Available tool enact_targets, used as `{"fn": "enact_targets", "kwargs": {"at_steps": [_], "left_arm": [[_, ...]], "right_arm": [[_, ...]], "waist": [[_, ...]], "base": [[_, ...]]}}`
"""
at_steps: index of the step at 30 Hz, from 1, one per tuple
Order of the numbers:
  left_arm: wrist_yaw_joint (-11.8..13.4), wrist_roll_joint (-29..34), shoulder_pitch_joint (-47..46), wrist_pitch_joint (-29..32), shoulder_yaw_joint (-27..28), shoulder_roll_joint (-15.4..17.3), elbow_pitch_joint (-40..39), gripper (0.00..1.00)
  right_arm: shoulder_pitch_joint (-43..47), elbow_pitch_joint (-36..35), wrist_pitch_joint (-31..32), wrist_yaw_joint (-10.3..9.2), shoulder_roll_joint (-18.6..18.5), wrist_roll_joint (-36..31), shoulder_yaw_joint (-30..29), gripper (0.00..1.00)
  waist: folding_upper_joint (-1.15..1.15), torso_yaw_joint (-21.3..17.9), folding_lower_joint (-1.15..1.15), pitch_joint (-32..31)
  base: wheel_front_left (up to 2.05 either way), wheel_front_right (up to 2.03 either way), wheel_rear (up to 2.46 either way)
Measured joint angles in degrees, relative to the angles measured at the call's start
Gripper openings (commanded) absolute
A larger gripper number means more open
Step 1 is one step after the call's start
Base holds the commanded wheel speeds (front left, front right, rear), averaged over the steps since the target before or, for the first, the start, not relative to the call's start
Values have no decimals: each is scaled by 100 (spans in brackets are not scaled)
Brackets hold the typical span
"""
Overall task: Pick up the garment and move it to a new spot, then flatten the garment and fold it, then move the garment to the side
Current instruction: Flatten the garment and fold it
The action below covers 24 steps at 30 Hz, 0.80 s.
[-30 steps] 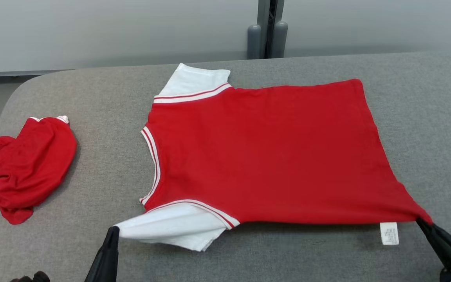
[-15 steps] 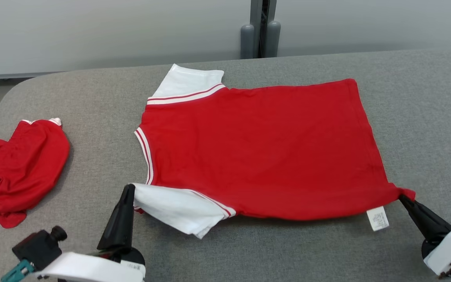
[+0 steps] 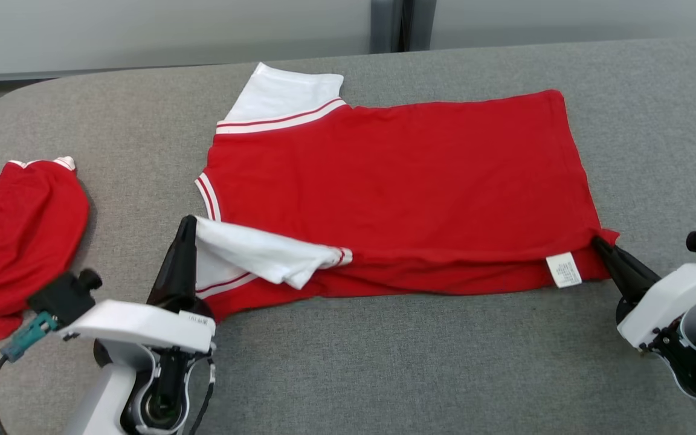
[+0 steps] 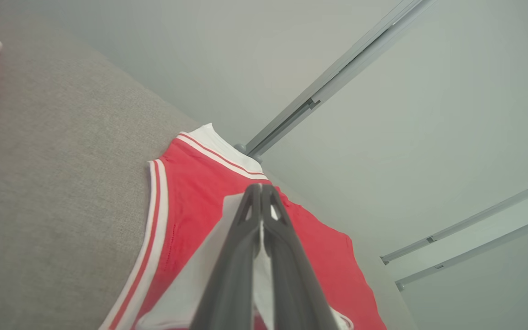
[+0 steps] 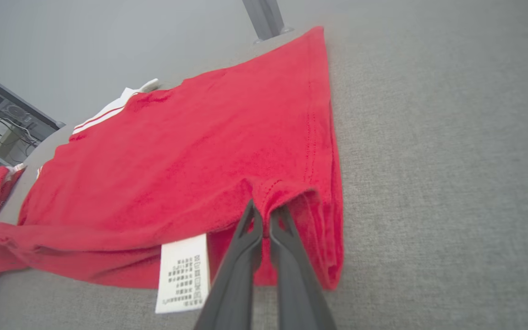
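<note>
Nothing here is legible. A white care label [image 5: 183, 272] hangs from the hem of the red garment [image 5: 177, 160], just left of the right gripper [image 5: 266, 211] in its wrist view. It carries rows of small dark print and symbols, too fine to read. A small sticker [image 3: 201, 322] on the white wrist housing [image 3: 142, 320] behind the left gripper [image 3: 186, 225] bears tiny, illegible characters.

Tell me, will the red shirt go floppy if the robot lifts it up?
Probably floppy: the red shirt folds over itself between its two pinched ends. Likely light, since thin jaws hold its edge up. The rough grey table should stop it sliding.
</note>
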Motion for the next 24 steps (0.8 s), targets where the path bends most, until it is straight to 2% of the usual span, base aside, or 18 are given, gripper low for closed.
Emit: {"fn": "enact_targets", "kwargs": {"at_steps": [12, 13, 14, 15, 16, 17, 18, 19, 20, 21, 24], "left_arm": [[-427, 328, -1016, -121, -191, -125, 1558, 0], [-457, 355, -1073, -122, -208, -126, 1677, 0], [-503, 343, -1118, -124, -209, -142, 1775, 0], [-527, 310, -1164, -98, -212, -163, 1883, 0], [-558, 289, -1204, -51, -224, -186, 1989, 0], [-597, 277, -1225, -40, -247, -203, 2073, 14], [-621, 271, -1251, -26, -258, -219, 2151, 36], [-628, 272, -1279, -48, -256, -225, 2208, 45], [-647, 281, -1295, -67, -254, -212, 2246, 82], [-655, 308, -1295, -113, -252, -190, 2277, 100], [-633, 468, -1200, -238, -252, -98, 2249, 100]], "right_arm": [[-737, 953, -198, 0, 408, -181, 357, 0], [-781, 999, -235, 0, 436, -182, 401, 8], [-825, 1057, -266, 0, 445, -208, 453, 39], [-852, 1098, -334, 0, 448, -232, 500, 83], [-873, 1139, -415, 0, 460, -246, 533, 100], [-894, 1173, -510, 0, 472, -267, 560, 100], [-927, 1180, -653, 0, 486, -293, 594, 100], [-957, 1159, -845, 0, 489, -352, 632, 100], [-992, 1122, -1083, 0, 480, -433, 676, 100], [-1034, 1091, -1257, 0, 472, -517, 679, 100], [-985, 987, -1468, 0, 435, -622, 431, 100]], "waist": [[0, -86, 0, 208], [0, -97, 0, 210], [0, -106, 0, 210], [0, -116, 0, 209], [0, -125, 0, 207], [0, -131, 0, 202], [0, -137, 0, 195], [0, -144, 0, 185], [0, -152, 0, 172], [0, -160, 0, 153], [0, -184, 0, 57]], "base": [[0, 0, 0], [0, 0, 0], [0, 0, 0], [0, 0, 0], [0, 0, 0], [0, 0, 0], [0, 0, 0], [0, 0, 0], [0, 0, 0], [0, 0, 0], [0, 0, 0]]}}
